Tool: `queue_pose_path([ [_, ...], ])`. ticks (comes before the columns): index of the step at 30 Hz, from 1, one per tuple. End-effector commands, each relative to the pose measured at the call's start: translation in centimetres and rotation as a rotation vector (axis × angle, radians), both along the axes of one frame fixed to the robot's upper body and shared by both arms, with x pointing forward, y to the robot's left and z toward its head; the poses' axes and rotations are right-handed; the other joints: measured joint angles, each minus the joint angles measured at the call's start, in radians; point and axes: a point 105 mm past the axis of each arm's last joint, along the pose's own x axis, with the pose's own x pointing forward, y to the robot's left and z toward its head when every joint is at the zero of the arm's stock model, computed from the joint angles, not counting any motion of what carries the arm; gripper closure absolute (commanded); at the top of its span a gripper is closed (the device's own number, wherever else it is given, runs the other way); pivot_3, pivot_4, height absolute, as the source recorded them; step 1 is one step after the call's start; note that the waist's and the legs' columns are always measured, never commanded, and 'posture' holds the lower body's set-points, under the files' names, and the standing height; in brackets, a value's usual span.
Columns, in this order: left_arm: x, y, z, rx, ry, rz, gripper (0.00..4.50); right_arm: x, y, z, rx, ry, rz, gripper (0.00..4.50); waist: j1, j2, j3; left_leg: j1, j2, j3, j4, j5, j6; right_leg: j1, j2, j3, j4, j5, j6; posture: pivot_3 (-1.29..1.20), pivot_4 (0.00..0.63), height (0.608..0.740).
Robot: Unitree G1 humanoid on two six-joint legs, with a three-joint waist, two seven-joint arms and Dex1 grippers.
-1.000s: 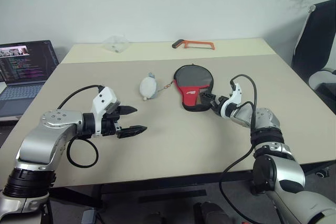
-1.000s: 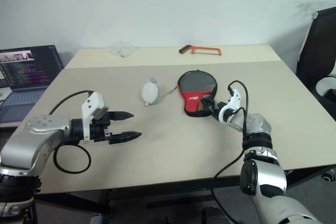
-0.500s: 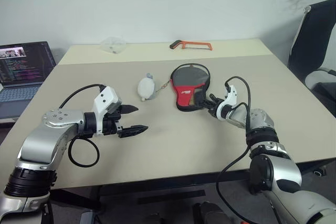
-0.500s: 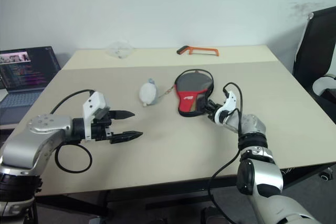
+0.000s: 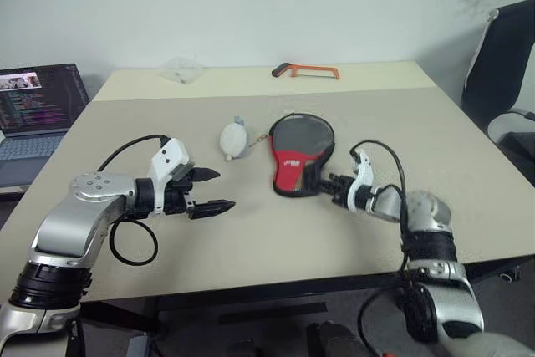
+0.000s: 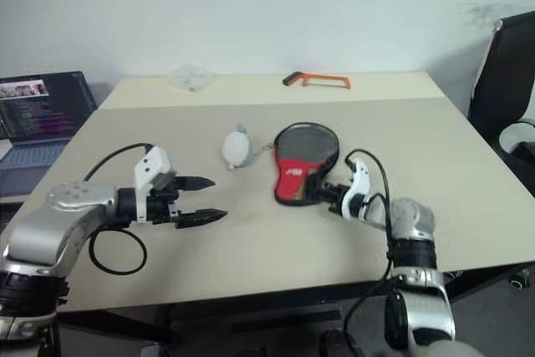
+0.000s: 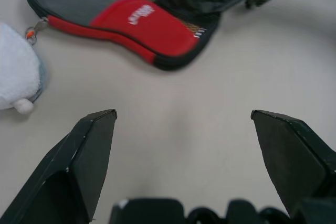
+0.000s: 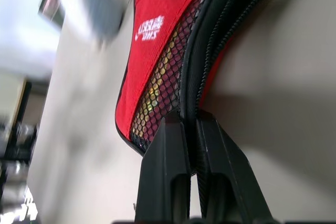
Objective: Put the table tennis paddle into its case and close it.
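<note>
**Right gripper pinching case edge**

Table (image 5: 251,232): case (image 5: 297,156) lies flat mid-table. Left gripper (image 5: 216,191) hovers well apart from it, fingers spread wide. Right gripper (image 8: 190,124) is clamped on the case's zip edge. White pouch (image 5: 234,138) sits just beside the case.

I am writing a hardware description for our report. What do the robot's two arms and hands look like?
Both arms are rounded silver-grey metal segments with black joint rings. Each hand has a white housing and two pointed black fingers: the left hand, the right hand. A loose black cable loops from each wrist along the forearm. No markings are readable.
</note>
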Motion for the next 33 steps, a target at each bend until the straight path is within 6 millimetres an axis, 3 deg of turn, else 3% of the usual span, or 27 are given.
queue_pose_path([
  [1, 0.2, 0.1, 1.1, 0.026, -0.034, -0.021, 0.0, -3.7, 1.0, 0.2, -0.037, -0.009, 0.168, 4.48, 0.001, 0.0, 0.0, 0.0, 0.0, 0.0, 0.0, 0.0, 0.0, 0.0, 0.0, 0.0, 0.0, 0.0, 0.0, 0.0, 0.15, 0.74],
  [8, 0.6, -0.2, 0.9, 0.033, -0.021, -0.051, 0.0, -8.1, -0.4, 0.4, -0.099, -0.01, 0.281, 4.48, 0.004, 0.0, 0.0, 0.0, 0.0, 0.001, 0.0, 0.0, 0.0, 0.0, 0.002, 0.0, 0.0, -0.003, 0.005, 0.0, 0.15, 0.74],
  [15, 0.9, -0.2, 0.9, 0.04, -0.017, -0.063, 0.0, -11.2, -1.4, -0.2, -0.147, 0.023, 0.367, 4.48, 0.011, 0.0, 0.0, 0.0, 0.0, 0.0, 0.0, 0.0, 0.0, 0.0, 0.002, 0.0, -0.001, -0.003, 0.005, 0.0, 0.15, 0.74],
  [27, 1.1, -0.1, 0.9, 0.051, -0.016, -0.071, 0.0, -13.1, -2.4, -1.0, -0.184, 0.038, 0.426, 4.48, 0.02, -0.001, 0.0, -0.001, 0.0, 0.001, 0.0, 0.0, 0.0, 0.001, 0.003, 0.0, -0.006, -0.004, 0.007, 0.0, 0.15, 0.74],
  [33, 1.2, -0.2, 0.9, 0.055, -0.022, -0.068, 0.0, -12.0, -2.7, -1.4, -0.21, 0.03, 0.365, 4.48, 0.02, -0.001, 0.0, -0.001, 0.0, 0.001, 0.0, 0.0, 0.0, 0.001, 0.003, 0.0, -0.006, -0.004, 0.007, 0.0, 0.15, 0.74],
])
